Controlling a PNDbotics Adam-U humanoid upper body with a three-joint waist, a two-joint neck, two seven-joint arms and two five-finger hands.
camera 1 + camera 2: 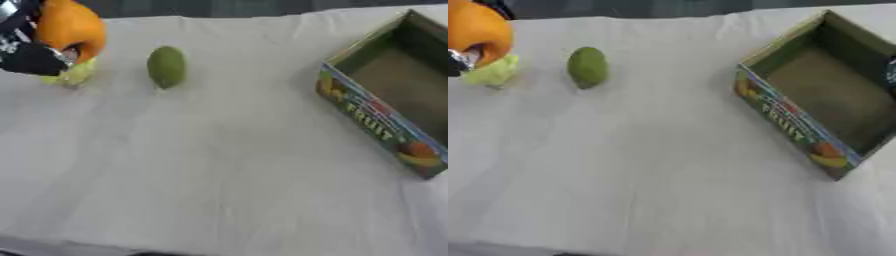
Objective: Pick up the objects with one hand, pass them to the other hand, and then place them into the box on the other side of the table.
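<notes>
At the far left my left hand (31,56) is curled round an orange fruit (72,27), lifted well above the cloth. Beneath it lies a pale yellow-green lumpy object (74,74), partly hidden by the hand. A green oval fruit (166,66) rests on the cloth to its right, apart from the hand. The open cardboard box (376,117), printed with fruit pictures and the word FRUIT, stands at the right with nothing visible inside. A dark blurred shape (891,70) shows at the right edge over the box; I cannot tell what it is.
A white cloth (219,170) covers the table and lies wrinkled toward the front. The table's far edge runs along the top, with dark floor beyond it.
</notes>
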